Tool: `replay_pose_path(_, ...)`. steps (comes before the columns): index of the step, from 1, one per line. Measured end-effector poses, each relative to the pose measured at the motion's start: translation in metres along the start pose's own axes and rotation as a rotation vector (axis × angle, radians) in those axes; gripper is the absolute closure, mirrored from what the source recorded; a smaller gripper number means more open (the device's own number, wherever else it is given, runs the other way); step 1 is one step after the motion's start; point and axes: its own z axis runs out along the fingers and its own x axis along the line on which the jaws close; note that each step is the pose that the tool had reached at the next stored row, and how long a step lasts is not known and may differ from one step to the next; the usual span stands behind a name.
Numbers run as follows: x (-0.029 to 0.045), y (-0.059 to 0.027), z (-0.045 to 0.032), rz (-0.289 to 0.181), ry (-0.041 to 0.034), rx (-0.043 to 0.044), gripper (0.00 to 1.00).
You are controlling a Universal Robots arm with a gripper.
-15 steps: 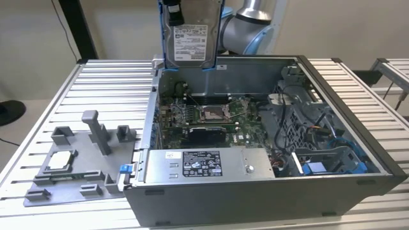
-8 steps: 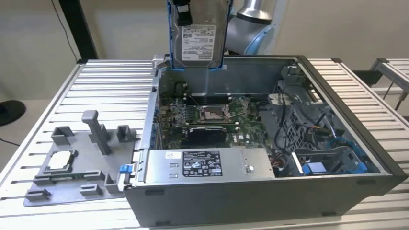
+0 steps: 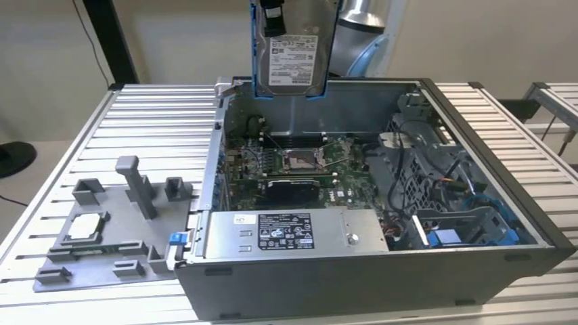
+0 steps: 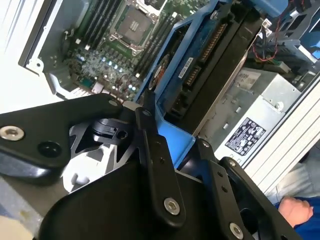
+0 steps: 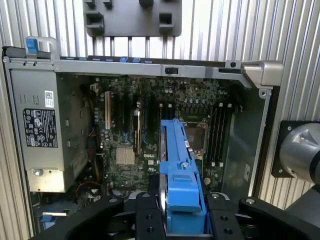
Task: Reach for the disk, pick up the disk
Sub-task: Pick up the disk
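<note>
1. Silver-grey disk [image 3: 291, 57] hangs on edge at the top centre of the exterior view. Its white label faces the camera and its blue bracket [image 3: 262, 81] runs down the sides. It sits above the rear wall of the open computer case [image 3: 361, 284], touching nothing below.
2. Gripper [image 5: 184, 215]: in the first wrist view the black fingers [image 5: 147, 216] sit on both sides of the blue bracket, pressed onto it. Jaws read as pinching the disk across its thickness. The disk's far end points down toward the motherboard [image 5: 130, 145].
3. In the second wrist view the disk [image 4: 200, 65] shows its connector edge, running straight out from the fingers [image 4: 159, 160]. No visible tilt against them.
4. Stage, as judged: reach done, grasp made, disk out of the case. The pick-up looks essentially complete.
5. Doing it well: hold steady pressure on the plastic bracket, since plastic may flex and let the metal body slip. Any travel is best straight and slow, so the lower edge stays clear of the case rim.
6. Hazards below: bare motherboard, cable bundle [image 3: 397, 189] at the frame's right, and power supply box [image 3: 289, 233] at the near wall. A drop would land on one of them.
7. Grey fixture plate [image 3: 99, 237] lies on the slatted table [image 3: 153, 108], lower left of the frame, well apart from the disk.
</note>
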Motion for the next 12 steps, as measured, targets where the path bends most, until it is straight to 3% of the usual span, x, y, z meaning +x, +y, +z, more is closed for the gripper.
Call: replay_pose_path(12,0.0004,-0.0248,0.0045,0.0,0.0001,-0.0001,1.0)
